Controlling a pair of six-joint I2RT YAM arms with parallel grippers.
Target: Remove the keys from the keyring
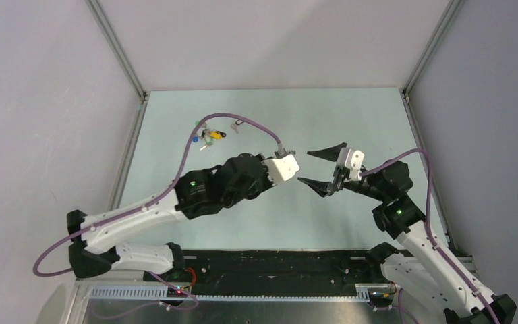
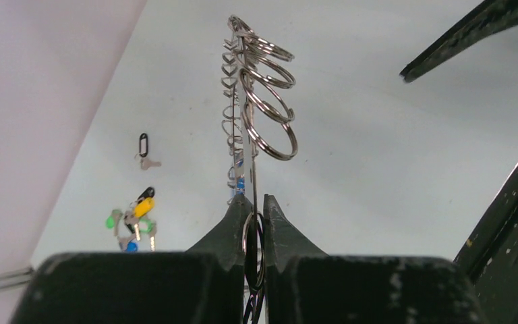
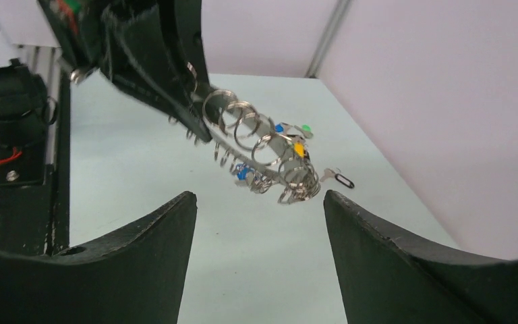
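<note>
Keyring [image 2: 251, 101] sat pinched in the left gripper [image 2: 254, 202]. The two black fingers were pressed together on its near edge and held it up in the air, off the table [image 1: 256, 223]. From the left wrist view the ring showed edge-on, like a thin line. Its long way ran straight out from the fingertips, in line with the fingers and pointing away from that arm. Many small silver loops [image 2: 270, 128] hung along it, one after another, and a bit of blue showed part way down.

The right gripper [image 1: 305, 168] was close by, facing the left one. Its fingers were spread wide and held nothing. In the right wrist view the ring showed in the gap between them, a little farther off and not touching either finger.

A small heap of keys [image 2: 133, 219] with yellow, green and blue tags lay on the table, well apart from both grippers, near the far left side. A lone key with a black loop [image 2: 144, 152] lay just beyond the heap.
</note>
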